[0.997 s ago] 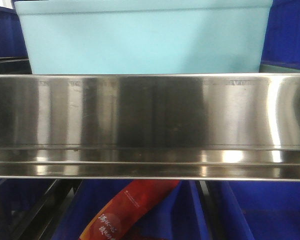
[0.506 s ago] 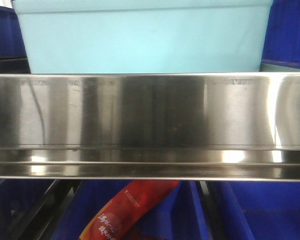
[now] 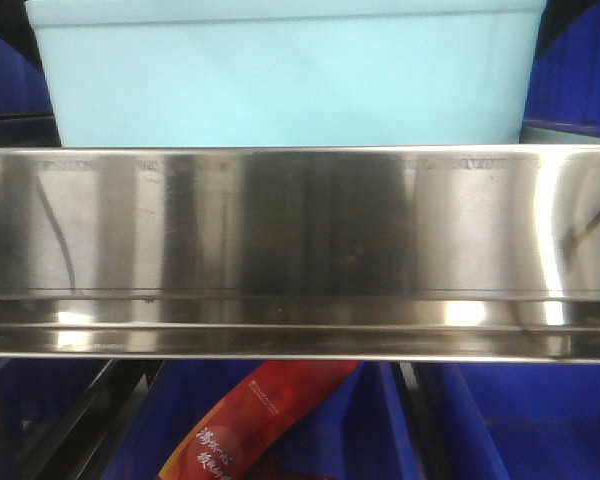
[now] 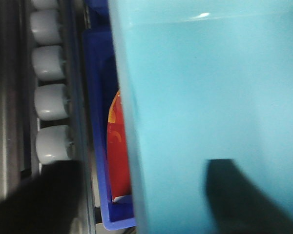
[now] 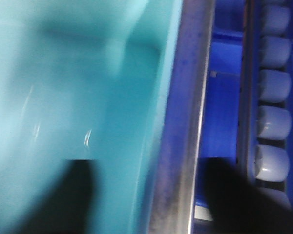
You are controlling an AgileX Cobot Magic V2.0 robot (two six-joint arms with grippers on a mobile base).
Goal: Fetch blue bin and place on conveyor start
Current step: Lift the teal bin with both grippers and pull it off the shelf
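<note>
Left end effector: its wrist camera shows two dark, blurred fingers at the bottom edge, set well apart.
Left finger placement: one finger lies on each side of the blue bin wall edge; contact cannot be made out.
Right end effector: two dark fingers at the bottom edge, also well apart.
Right finger placement: one finger is over the bin's interior and one outside its rim; the grip is unclear.
</note>
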